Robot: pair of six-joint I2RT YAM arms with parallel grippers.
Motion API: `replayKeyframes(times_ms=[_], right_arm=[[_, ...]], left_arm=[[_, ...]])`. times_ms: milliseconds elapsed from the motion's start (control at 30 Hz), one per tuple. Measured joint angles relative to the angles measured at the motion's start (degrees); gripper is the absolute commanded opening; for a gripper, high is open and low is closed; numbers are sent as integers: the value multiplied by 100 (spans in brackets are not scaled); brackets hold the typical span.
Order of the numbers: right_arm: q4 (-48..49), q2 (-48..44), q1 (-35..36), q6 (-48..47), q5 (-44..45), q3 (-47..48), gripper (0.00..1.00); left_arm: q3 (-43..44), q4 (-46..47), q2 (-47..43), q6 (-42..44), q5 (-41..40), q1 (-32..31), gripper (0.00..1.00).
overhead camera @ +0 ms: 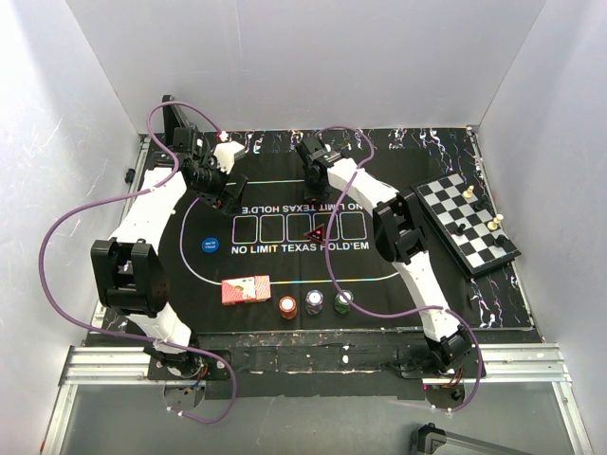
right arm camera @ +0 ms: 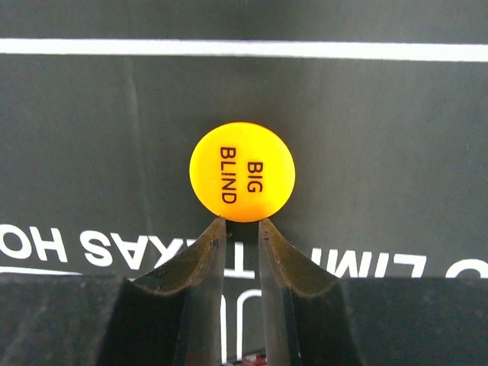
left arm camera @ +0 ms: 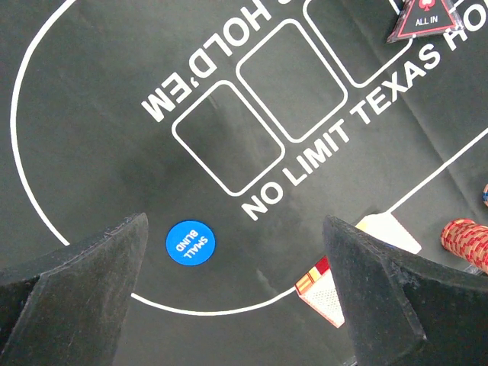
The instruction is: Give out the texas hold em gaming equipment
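My right gripper (right arm camera: 242,221) hovers low over the far side of the mat (overhead camera: 313,152). Its jaws stand a narrow gap apart with nothing between them, and their tips sit at the near edge of an orange "BIG BLIND" disc (right arm camera: 242,171) lying flat. My left gripper (left arm camera: 235,221) is wide open and empty above the mat's left part (overhead camera: 223,185). A blue "SMALL BLIND" disc (left arm camera: 191,243) lies below it (overhead camera: 210,245). The red-backed card deck (overhead camera: 246,289) shows beside the right finger (left arm camera: 324,293). A triangular "ALL IN" marker (overhead camera: 316,232) lies mid-mat (left arm camera: 423,19).
Three chip stacks stand at the mat's near edge: red-orange (overhead camera: 287,307), white (overhead camera: 314,301) and green (overhead camera: 342,301). A chessboard (overhead camera: 465,223) with pieces lies at the right. White walls enclose the table on three sides.
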Motion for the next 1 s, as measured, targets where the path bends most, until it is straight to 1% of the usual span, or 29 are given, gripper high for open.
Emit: replayKeyframes(times_ms=[67,167,300,367,433,500,600,700,867,1000], right_arm=[[-9,188,-52,-15,-42,315,31],[-13,402,-153,-24,-177,695,39],[33,426,-225,-31,-313,719,47],[160,299,-227,-42,-332,505,56],[275,81,-203,-87,-310,131,69],[358,-278,-136,-168,-264,-450,74],[446,-828,68,-339,-181,-1351,77],[621,-1255,378,-590,-120,-2022,78],[885,-1412,890,-1143,-31,-2304,79],[968,-1412,1054,-1412,-28,-2374,78]], left_arm=[[0,2,0,0,-2,4,100],[-11,24,0,-2,-4,11,100],[-24,39,0,-52,-2,28,100],[-24,35,0,-101,0,55,100],[-24,31,0,-136,0,83,100],[-24,22,0,-179,0,138,100],[-22,-35,-2,-236,-4,192,100],[-22,-142,-39,-271,-11,225,100],[-22,-323,-249,-293,-4,243,100],[-22,-444,-402,-293,-2,243,100]])
